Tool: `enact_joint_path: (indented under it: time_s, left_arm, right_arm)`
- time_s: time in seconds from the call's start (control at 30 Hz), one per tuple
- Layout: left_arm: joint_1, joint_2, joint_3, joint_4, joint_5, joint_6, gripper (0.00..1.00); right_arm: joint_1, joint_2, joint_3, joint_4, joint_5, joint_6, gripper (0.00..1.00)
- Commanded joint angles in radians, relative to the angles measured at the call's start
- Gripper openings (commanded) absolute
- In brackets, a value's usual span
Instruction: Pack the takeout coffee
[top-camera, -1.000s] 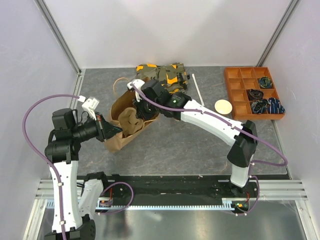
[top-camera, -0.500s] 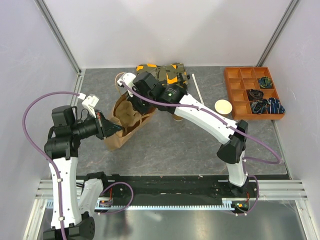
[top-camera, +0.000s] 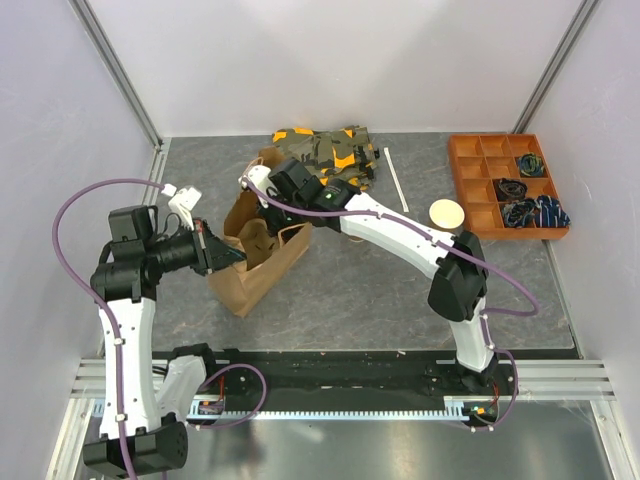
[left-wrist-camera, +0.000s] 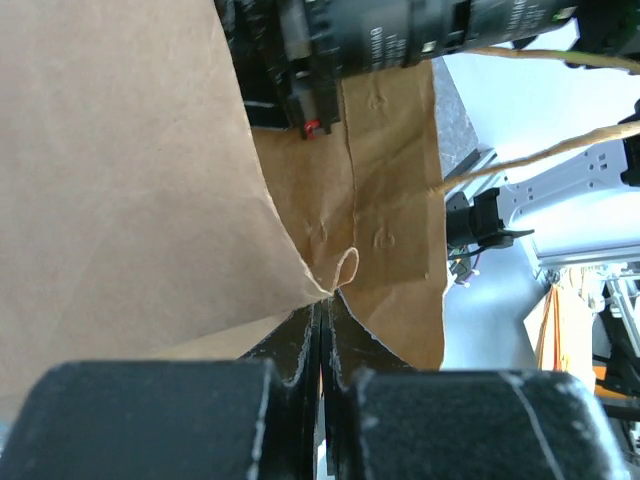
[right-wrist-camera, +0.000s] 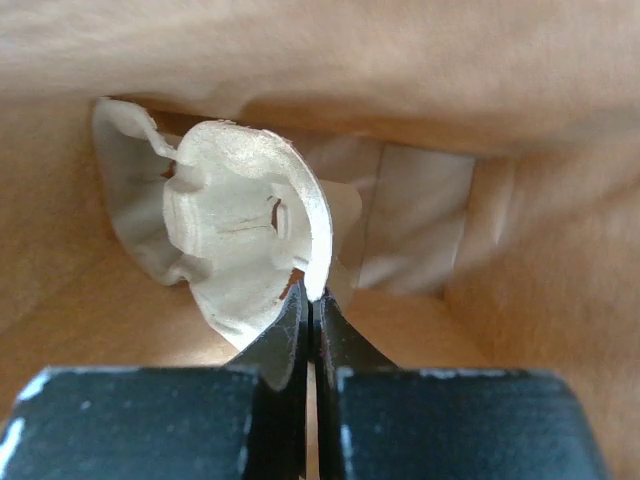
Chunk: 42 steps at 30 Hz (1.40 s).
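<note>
- Kraft paper bag (top-camera: 262, 275), 1: the left gripper (left-wrist-camera: 322, 305) is clamped on its rim, likely to keep the mouth open.
- 1 pulp carrier (right-wrist-camera: 235, 245): it is inside the bag, its edge pinched in the closed right gripper (right-wrist-camera: 310, 300), probably for seating it.
- 1 lidless cup (top-camera: 447, 213): it stands well apart from the bag.
- 0 takeout coffee visible: no black-lidded cup shows; it is perhaps hidden under the right arm (top-camera: 400, 230).

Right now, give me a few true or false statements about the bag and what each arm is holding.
The left fingers pinch the paper bag's edge. True.
The right fingers hold a black-lidded cup. False: they are shut on the pulp carrier tray, inside the bag.
The lidless cup stands inside the bag. False: it stands on the table beside the orange organizer.
The camouflage cloth lies beyond the bag. True.
</note>
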Motion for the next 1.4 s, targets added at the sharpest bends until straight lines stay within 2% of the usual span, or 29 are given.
enact_joint_path:
  time_s: [0.0,0.23,0.43,0.63,0.73,0.87,0.97,1.13,1.23,1.37]
  left_arm:
    - [0.012,-0.002,0.050,-0.023,0.055,0.049,0.02]
    - [0.029,-0.012,0.062,-0.026,0.041,0.070,0.02]
    - [0.047,-0.020,0.067,-0.026,-0.006,0.033,0.02]
    - [0.064,0.008,0.056,-0.056,-0.094,-0.002,0.02]
    - [0.092,0.028,0.059,-0.067,-0.089,-0.008,0.02]
    - [0.121,0.032,0.055,-0.067,-0.052,0.007,0.02]
    - [0.124,0.040,0.048,-0.070,-0.037,0.021,0.02]
    - [0.129,0.054,0.052,-0.072,-0.023,0.032,0.02]
    - [0.130,0.058,0.052,-0.072,-0.023,0.036,0.02]
    - [0.133,0.063,0.050,-0.072,-0.017,0.041,0.02]
  right_arm:
    - [-0.001,0.006,0.015,0.050,-0.031,-0.021,0.00]
    - [-0.004,0.092,0.109,-0.077,0.020,-0.006,0.00]
    - [-0.029,0.117,0.101,-0.071,-0.053,0.020,0.08]
    - [-0.053,0.074,0.026,0.016,-0.145,0.025,0.07]
    - [-0.055,0.074,0.010,0.025,-0.146,0.023,0.08]
    - [-0.055,0.104,0.069,-0.011,-0.127,0.023,0.09]
    - [-0.053,0.130,0.112,-0.042,-0.123,0.026,0.16]
    - [-0.053,0.169,0.161,-0.087,-0.087,0.037,0.19]
    - [-0.052,0.180,0.193,-0.108,-0.070,0.037,0.25]
    - [-0.047,0.175,0.219,-0.129,-0.061,0.037,0.42]
